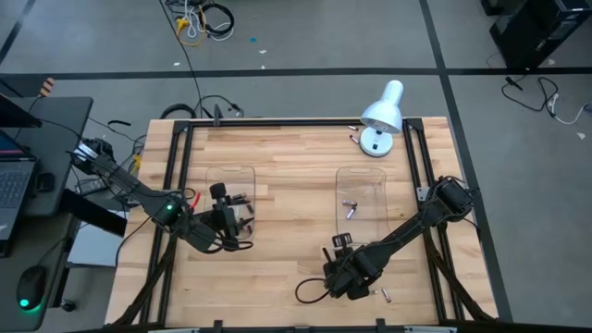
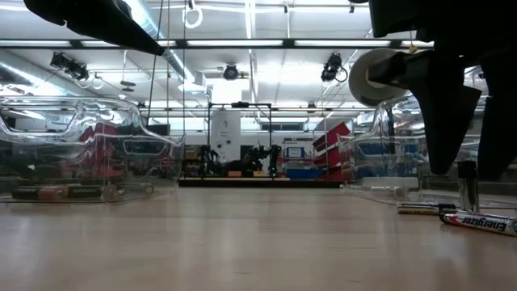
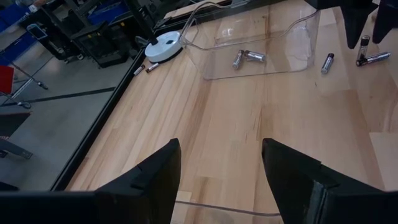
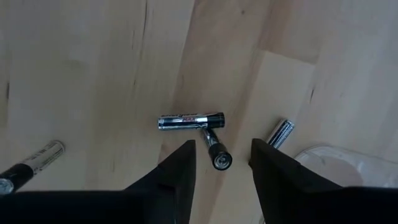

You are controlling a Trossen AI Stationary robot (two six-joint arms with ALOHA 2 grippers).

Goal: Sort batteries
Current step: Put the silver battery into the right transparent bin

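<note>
1. Over on the left of the counter [image 1: 287, 185], the left claw [image 1: 242, 220] hangs at the near edge of the left clear tray [image 1: 215, 176], fingers spread wide w/ nothing between them. That tray has a few dark batteries [image 1: 242, 200] in it, so part of the sort looks done.
2. Mid-counter, the right clear tray [image 1: 361, 180] holds two silver batteries [image 3: 247, 57] approx. side by side on its floor.
3. Front right, the right claw [image 4: 221, 167] hovers over loose cells on bare wood, fingers apart, gripping nothing. Just ahead of its tips, one battery [image 4: 191, 121] lies flat and a second [image 4: 216, 151] touches it at an angle; a third silver one [image 4: 280, 132] is near, a fourth [image 4: 37, 157] well apart.
4. Back right, two more small cells [image 1: 354, 137] prob. lie beside the white lamp [image 1: 381, 116] base; too small to be sure.
5. Left to do: at least four loose cells up front, plus those by the lamp.
6. Writing: low view reads "Energizer" on one battery [image 2: 478, 221] lying on the counter; other labels not legible.
</note>
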